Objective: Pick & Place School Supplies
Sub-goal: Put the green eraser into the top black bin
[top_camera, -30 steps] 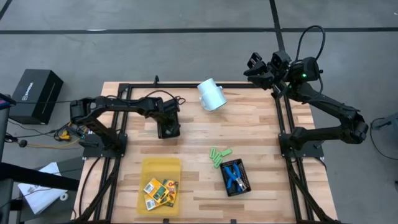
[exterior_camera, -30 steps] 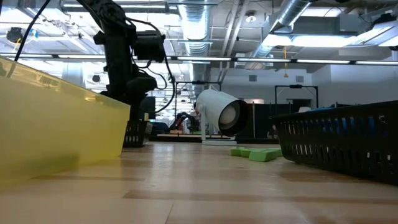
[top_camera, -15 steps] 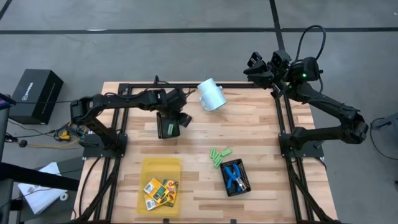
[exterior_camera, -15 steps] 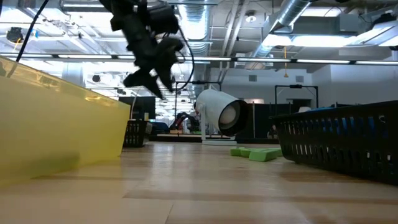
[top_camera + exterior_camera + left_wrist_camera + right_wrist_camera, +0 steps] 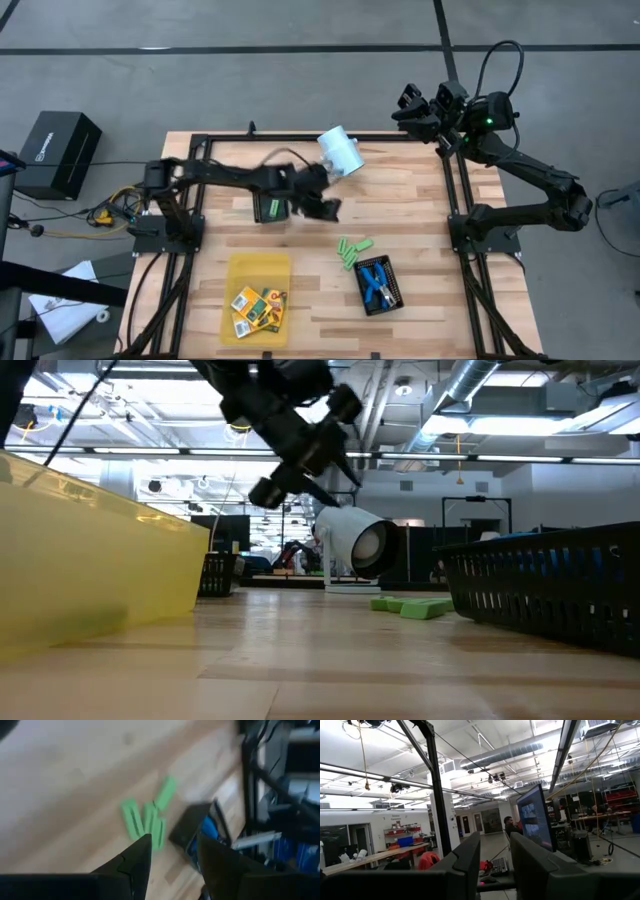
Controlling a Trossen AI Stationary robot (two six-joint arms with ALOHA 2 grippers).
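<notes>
Hovering mid-bench, the left gripper [image 5: 322,207] has its jaws apart and empty, near the green pieces [image 5: 352,250]. Blue tools [image 5: 377,284] lie in the mesh tray [image 5: 398,292], orange boxes [image 5: 258,306] in the yellow tray [image 5: 258,268]. The right gripper [image 5: 412,106] waits beyond the far edge, jaws narrowly parted, empty.

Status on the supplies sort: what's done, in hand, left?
Done: orange-yellow boxes lie in the yellow tray; blue-handled tools in the black mesh tray. In hand: nothing; left gripper is empty, jaws open. Left: green pieces loose on the table. Right gripper idles.
</notes>
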